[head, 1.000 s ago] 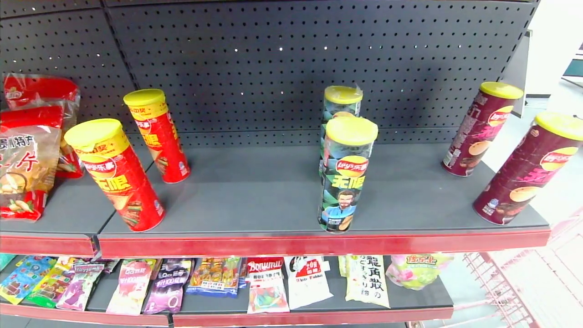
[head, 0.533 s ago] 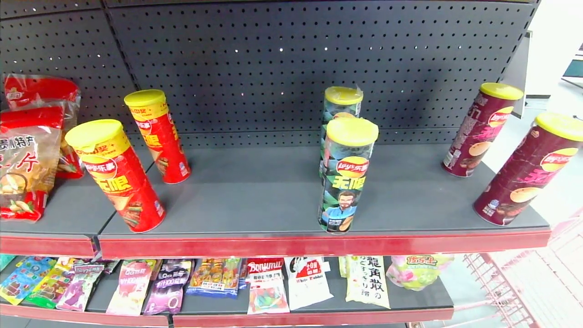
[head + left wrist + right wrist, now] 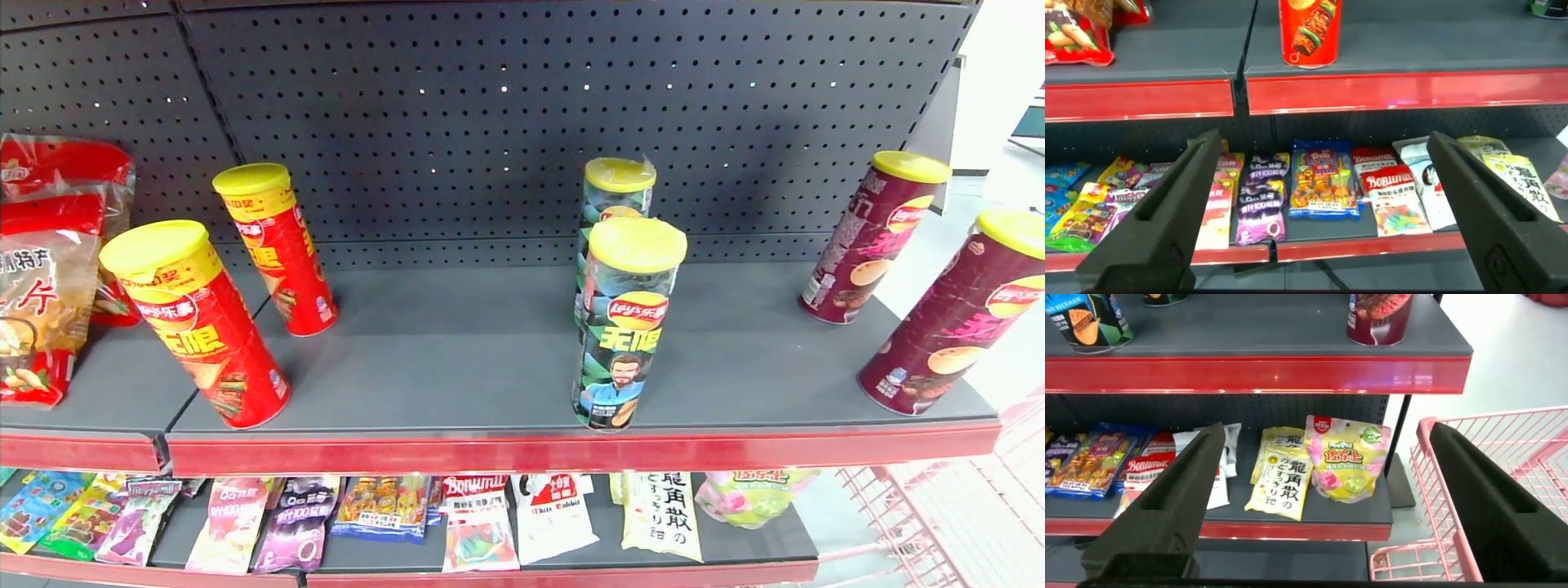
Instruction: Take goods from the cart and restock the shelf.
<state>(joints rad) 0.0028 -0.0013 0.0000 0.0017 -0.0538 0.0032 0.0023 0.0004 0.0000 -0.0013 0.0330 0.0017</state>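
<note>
Left gripper spread, right gripper spread, camera shifted, cans unmoved

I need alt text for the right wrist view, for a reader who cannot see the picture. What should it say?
The right claw, open, faces a store shelf with a red front edge. On its lower level lie snack packets, chip cans stand above, and a pink cart is beside it.
</note>
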